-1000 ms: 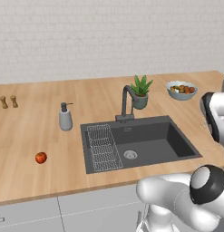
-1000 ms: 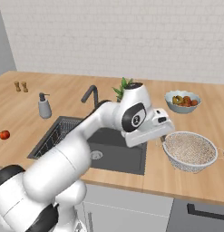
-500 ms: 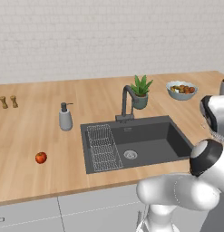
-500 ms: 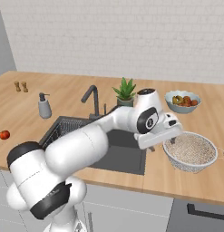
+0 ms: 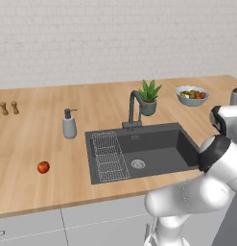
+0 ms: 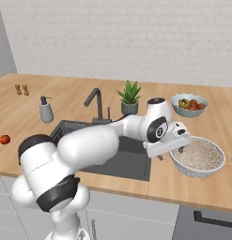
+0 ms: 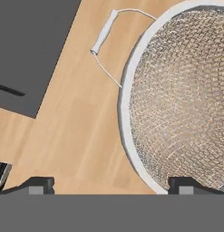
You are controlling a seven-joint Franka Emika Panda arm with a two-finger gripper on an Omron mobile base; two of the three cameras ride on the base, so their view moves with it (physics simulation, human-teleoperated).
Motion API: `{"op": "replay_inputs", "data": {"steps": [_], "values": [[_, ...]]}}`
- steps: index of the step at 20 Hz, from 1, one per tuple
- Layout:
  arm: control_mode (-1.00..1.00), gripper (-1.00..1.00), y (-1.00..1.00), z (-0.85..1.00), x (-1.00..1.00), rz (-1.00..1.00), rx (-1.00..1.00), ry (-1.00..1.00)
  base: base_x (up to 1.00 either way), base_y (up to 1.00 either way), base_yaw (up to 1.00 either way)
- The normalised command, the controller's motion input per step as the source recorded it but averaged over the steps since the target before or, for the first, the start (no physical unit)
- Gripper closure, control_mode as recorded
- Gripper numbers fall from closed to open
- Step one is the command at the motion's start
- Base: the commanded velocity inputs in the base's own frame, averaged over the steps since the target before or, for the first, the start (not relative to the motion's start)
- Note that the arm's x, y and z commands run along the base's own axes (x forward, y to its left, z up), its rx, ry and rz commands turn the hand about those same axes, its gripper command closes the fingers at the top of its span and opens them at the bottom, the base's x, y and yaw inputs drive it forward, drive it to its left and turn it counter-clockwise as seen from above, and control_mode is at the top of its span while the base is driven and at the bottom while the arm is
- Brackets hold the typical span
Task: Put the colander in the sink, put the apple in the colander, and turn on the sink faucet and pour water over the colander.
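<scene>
Spanning the frame, a wooden counter (image 6: 108,187) carries one sink (image 5: 158,146), one colander (image 6: 199,157), one apple (image 5: 43,166); gripper (image 7: 111,183) spread wide.

The colander (image 7: 181,97) sits on the counter (image 7: 72,118) under the gripper (image 7: 111,185). The sink (image 7: 27,50) lies beyond the colander's handle (image 7: 103,31).

silvery-white perforated mesh colander (image 6: 200,155) with a white rim, on a light wood-grain counter (image 6: 192,187). just left of it, a dark grey sink (image 5: 144,151) with a steel drain. farther left of the sink, a small red apple (image 5: 43,166).
</scene>
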Motion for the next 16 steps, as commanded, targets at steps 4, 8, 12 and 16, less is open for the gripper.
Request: {"op": "replay_inputs", "data": {"steps": [4,8,12,16], "values": [[-1.0,-1.0,-0.02,-0.35,0.36,0.0,0.0,0.0,0.0,0.0,0.0],[-1.0,-1.0,-0.12,-0.32,0.32,0.0,0.0,0.0,0.0,0.0,0.0],[-1.0,-1.0,-0.16,-0.27,0.22,0.0,0.0,0.0,0.0,0.0,0.0],[-1.0,-1.0,-0.19,-0.24,0.16,0.0,0.0,0.0,0.0,0.0,0.0]]}}
